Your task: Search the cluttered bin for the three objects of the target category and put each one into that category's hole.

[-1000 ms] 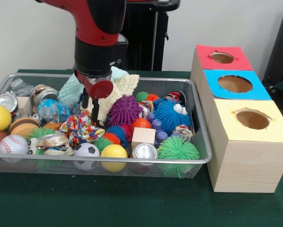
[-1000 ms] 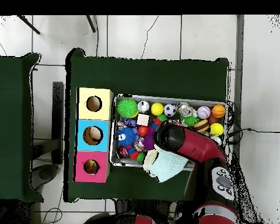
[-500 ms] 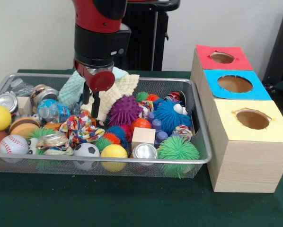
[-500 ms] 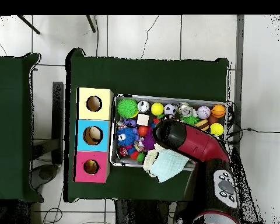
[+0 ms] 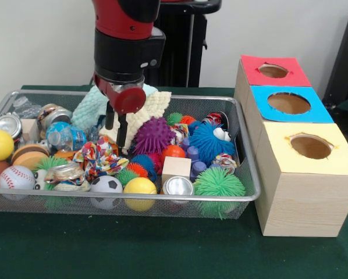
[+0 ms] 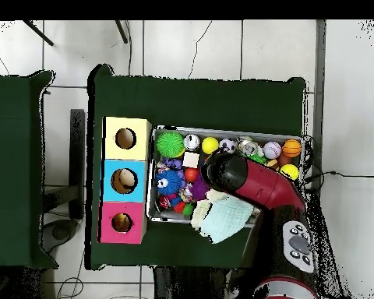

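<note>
The bin (image 5: 133,197) is a silver wire-mesh basket full of toys; in the overhead view its rim (image 6: 229,131) shows right of the boxes. My gripper (image 5: 116,137) hangs over the bin's middle, open and empty. It is just above a colourful rope toy (image 5: 98,157), in front of a cream knitted cloth (image 5: 148,110) and left of a purple spiky ball (image 5: 153,135). Three wooden boxes with holes stand beside the bin: red top (image 5: 273,71), blue top (image 5: 288,103), yellow top (image 5: 311,146). In the overhead view my arm (image 6: 245,183) hides the gripper.
The bin also holds a blue furry toy (image 5: 209,142), a green spiky ball (image 5: 219,183), a wooden cube (image 5: 176,167), a can (image 5: 178,186), a yellow ball (image 5: 139,187), a soccer ball (image 5: 106,185), a baseball (image 5: 16,176) and a crushed bottle (image 5: 66,136).
My gripper has risen a little and shifted slightly to the right in the front view. It holds nothing, and the toys have not moved.
</note>
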### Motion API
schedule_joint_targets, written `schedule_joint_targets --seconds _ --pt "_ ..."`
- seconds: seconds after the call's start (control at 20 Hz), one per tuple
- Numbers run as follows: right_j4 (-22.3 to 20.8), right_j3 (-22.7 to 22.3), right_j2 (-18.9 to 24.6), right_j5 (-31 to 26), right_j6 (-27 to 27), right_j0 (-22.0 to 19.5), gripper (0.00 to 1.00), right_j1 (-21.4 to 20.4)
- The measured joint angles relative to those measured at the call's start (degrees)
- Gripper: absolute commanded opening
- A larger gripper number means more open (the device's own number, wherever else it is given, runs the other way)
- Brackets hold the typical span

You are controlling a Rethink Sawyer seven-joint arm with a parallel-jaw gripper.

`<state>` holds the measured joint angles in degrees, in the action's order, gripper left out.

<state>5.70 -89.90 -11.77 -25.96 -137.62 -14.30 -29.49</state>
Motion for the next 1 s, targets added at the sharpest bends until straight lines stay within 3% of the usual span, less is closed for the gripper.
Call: schedule_joint_targets --seconds 0.35,1.0 --pt "1.18 4.07 0.01 -2.20 0.00 0.86 1.00 1.85" --pt "2.96 6.49 -0.07 -5.01 0.00 2.53 1.00 1.84"
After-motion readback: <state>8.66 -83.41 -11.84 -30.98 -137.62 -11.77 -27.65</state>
